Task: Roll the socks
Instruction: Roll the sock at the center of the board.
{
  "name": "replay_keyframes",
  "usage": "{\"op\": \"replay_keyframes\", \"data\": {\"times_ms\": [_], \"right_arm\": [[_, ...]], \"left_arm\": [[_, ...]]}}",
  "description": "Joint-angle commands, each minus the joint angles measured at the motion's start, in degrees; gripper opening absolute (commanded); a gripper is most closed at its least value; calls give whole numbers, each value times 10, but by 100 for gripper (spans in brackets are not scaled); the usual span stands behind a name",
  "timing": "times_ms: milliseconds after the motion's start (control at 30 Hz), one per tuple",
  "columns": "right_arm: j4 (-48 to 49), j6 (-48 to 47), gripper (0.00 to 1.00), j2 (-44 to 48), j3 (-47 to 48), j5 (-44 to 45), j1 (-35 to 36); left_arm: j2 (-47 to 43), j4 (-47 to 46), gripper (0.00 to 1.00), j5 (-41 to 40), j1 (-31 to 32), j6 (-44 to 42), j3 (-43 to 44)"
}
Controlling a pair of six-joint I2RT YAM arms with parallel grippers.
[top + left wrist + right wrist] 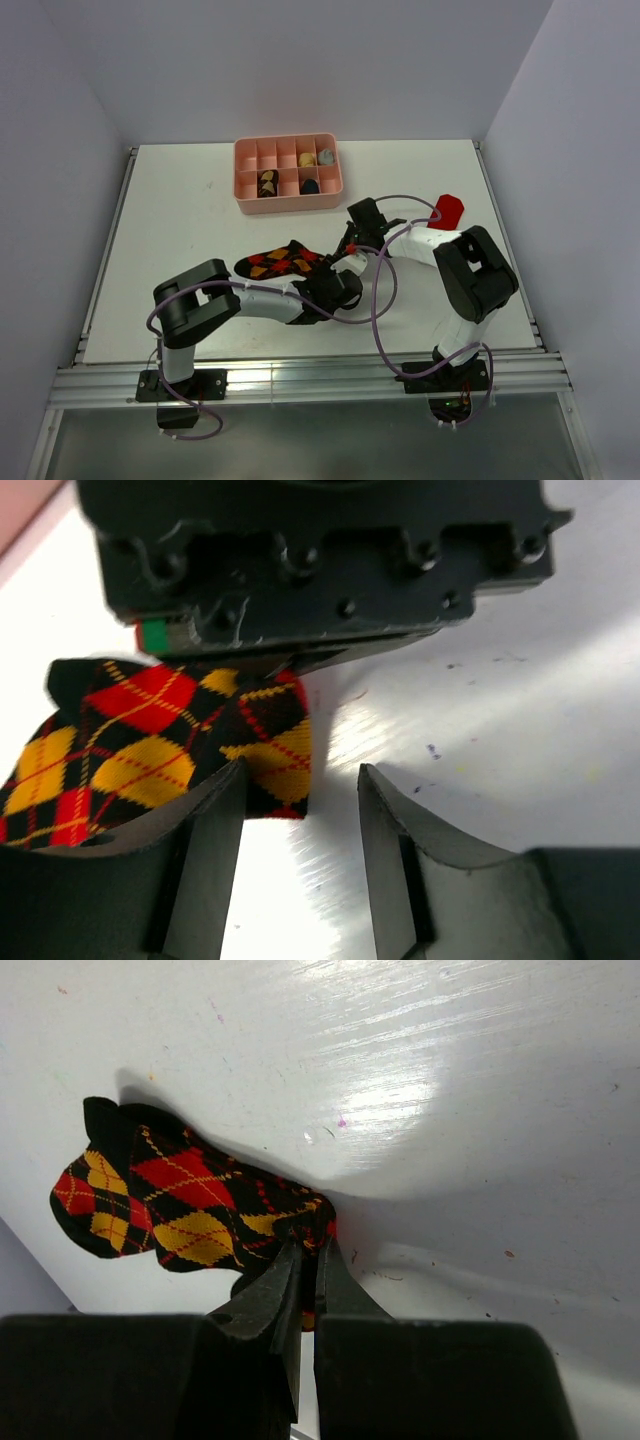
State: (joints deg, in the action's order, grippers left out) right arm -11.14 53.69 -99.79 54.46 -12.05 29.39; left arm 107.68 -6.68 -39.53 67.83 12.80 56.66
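Argyle sock (180,1200), its end hidden under right claw (305,1248) clenched on it, left claw (300,775) released (red sock (450,208) part-hidden)

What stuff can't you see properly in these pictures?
- Top view: the red sock is partly hidden behind the right arm.
- Top view: the bits in the pink tray are too small to name.
- Top view: the left arm covers the argyle sock's right end.
- Left wrist view: the argyle sock runs off the left edge.
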Motion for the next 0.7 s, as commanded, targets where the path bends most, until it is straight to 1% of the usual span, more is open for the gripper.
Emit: {"op": "replay_keyframes", "data": {"times_ms": [0, 167, 367, 533, 600, 667], "right_arm": [[-20, -7, 0, 21, 19, 16, 2], [-21, -6, 0, 18, 20, 12, 2], [-22, -8, 0, 15, 23, 6, 2], [-20, -8, 0, 15, 25, 3, 2], [-22, -10, 0, 15, 26, 5, 2], [-26, -10, 0, 14, 27, 4, 2]], "left_arm": [[8, 29, 54, -75, 13, -20, 15], [8, 27, 61, -85, 16, -25, 25], [9, 25, 62, -95, 16, -24, 25], [19, 44, 63, -87, 10, -14, 42], [19, 48, 62, -82, 5, -9, 43], [19, 61, 59, -55, -3, 5, 49]]}}
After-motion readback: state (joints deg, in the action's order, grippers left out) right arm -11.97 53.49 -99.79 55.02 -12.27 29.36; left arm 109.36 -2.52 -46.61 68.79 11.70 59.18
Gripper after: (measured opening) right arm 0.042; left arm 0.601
